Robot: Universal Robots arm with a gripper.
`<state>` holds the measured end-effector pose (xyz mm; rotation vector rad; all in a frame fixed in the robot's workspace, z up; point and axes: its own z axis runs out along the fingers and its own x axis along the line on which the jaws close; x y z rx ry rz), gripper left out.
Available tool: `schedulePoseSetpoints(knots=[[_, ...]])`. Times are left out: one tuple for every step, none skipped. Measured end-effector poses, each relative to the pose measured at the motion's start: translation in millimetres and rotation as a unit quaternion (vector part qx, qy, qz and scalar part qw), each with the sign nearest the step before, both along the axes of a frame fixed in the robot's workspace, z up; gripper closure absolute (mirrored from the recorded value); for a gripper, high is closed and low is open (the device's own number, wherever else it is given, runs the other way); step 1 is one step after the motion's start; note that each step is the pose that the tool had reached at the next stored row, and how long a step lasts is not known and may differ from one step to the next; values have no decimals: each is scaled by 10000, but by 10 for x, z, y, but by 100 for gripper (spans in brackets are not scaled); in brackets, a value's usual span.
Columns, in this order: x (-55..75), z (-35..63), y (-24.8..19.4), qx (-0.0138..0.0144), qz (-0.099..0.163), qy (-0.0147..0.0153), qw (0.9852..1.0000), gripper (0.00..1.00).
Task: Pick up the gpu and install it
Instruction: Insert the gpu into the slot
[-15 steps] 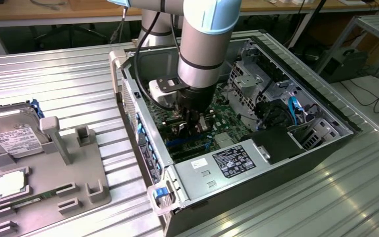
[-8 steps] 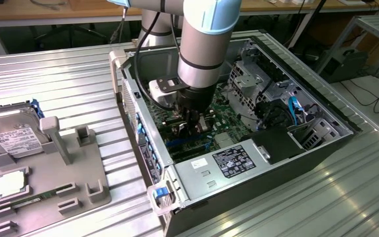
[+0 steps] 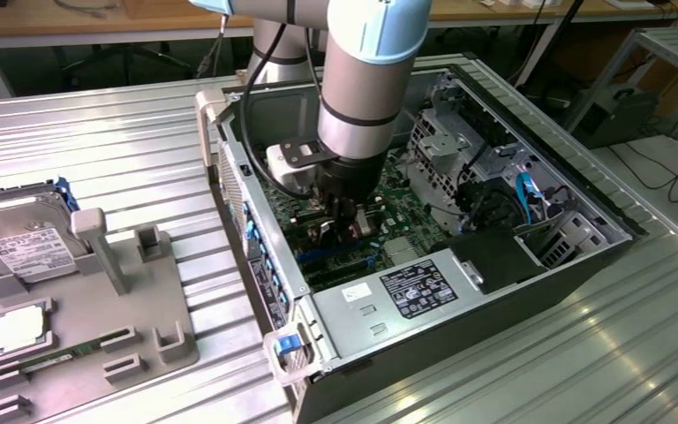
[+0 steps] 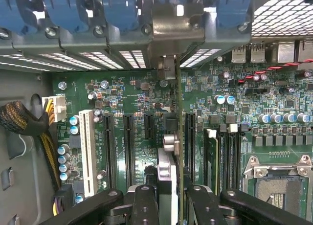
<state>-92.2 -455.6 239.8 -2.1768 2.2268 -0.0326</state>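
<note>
Pinches the gpu (image 4: 168,156) edge-on in the gripper (image 4: 172,204), with the fingers (image 4: 146,205) pressed against both faces of the card. Holds it upright over the green motherboard (image 4: 132,88), among the black expansion slots (image 4: 128,146), bracket end close to the blue latches (image 4: 117,10) of the rear wall. Reaches deep into the open computer case (image 3: 575,190), near the power supply (image 3: 410,291). Shows a hard drive (image 3: 27,252) resting on the grey tray (image 3: 139,309) at the exterior view's left.

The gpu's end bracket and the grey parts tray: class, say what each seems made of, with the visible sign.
gpu end bracket: likely bare sheet metal, dull silvery, folded edges. Grey parts tray: probably matt plastic, uniform grey, no glints.
</note>
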Motion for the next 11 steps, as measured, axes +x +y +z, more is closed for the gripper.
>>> schedulePoseSetpoints(knots=[[0,-2,0,-1,0,1,10000,72],[0,-2,0,-1,0,1,10000,72],[0,-2,0,-1,0,1,10000,72],[-1,-2,0,0,0,0,10000,72],[-2,0,0,0,0,0,10000,72],[-4,3,0,1,0,0,10000,72],[-5,3,0,1,0,0,10000,72],[-5,3,0,1,0,0,10000,72],[-5,4,0,1,0,0,10000,72],[-7,5,0,0,-1,3,10000,72],[-7,5,0,-1,-1,2,10000,72]])
